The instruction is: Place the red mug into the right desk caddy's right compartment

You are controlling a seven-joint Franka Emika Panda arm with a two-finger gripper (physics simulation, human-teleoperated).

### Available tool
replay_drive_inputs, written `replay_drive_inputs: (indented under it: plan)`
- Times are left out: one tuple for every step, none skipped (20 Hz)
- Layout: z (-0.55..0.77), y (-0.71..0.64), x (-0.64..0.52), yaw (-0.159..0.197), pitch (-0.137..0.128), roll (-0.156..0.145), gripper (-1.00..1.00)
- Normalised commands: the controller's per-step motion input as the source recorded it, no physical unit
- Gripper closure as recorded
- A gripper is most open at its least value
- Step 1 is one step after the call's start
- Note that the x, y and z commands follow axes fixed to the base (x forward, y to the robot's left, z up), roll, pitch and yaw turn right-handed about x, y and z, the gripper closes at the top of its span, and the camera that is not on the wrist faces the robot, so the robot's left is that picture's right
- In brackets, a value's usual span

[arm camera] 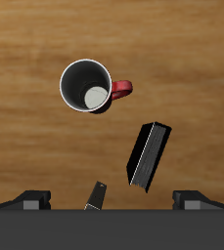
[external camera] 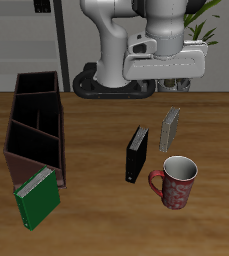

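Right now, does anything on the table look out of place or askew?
No: the green book stands upright just in front of the right desk caddy. The red mug stands upright and looks intact, and nothing is spilled.

The exterior camera looks down from the front across the table (external camera: pixel 96 215); the wrist camera looks straight down from well above, both showing the red mug (external camera: pixel 177 181) (arm camera: pixel 87 86) and black book (external camera: pixel 136 155) (arm camera: pixel 148 155).

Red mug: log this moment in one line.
red speckled ceramic mug upright on table, ungrasped | gripper above | dark brown wooden caddy apart
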Motion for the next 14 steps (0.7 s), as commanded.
replay_drive_inputs:
  plan:
    - [0.00, 0.55, 0.25, -0.021, 0.000, 0.064, -1.00]
    - [0.09, 0.50, 0.17, 0.040, -0.077, -0.016, -1.00]
    - [0.08, 0.56, 0.16, 0.001, -0.091, 0.036, -1.00]
    - [-0.02, 0.35, 0.20, 0.011, 0.001, 0.108, -1.00]
    - [0.11, 0.22, 0.27, -0.040, -0.054, -0.106, -1.00]
    - [0.11, 0.36, 0.33, -0.033, -0.030, 0.002, -1.00]
    - [-0.03, 0.24, 0.34, -0.057, 0.026, 0.045, -1.00]
    - [0.11, 0.18, 0.35, -0.050, -0.028, -0.010, -1.00]
    - [0.13, 0.21, 0.29, 0.021, -0.092, 0.000, -1.00]
    - [0.06, 0.07, 0.43, -0.070, -0.032, -0.084, -1.00]
    - [-0.04, 0.04, -0.05, 0.000, 0.000, 0.000, -1.00]
    - [0.09, 0.08, 0.39, -0.014, -0.034, -0.055, -1.00]
    - [0.06, -0.03, 0.35, -0.099, -0.034, -0.111, -1.00]
    - [0.04, 0.11, 0.42, -0.038, 0.028, 0.008, -1.00]
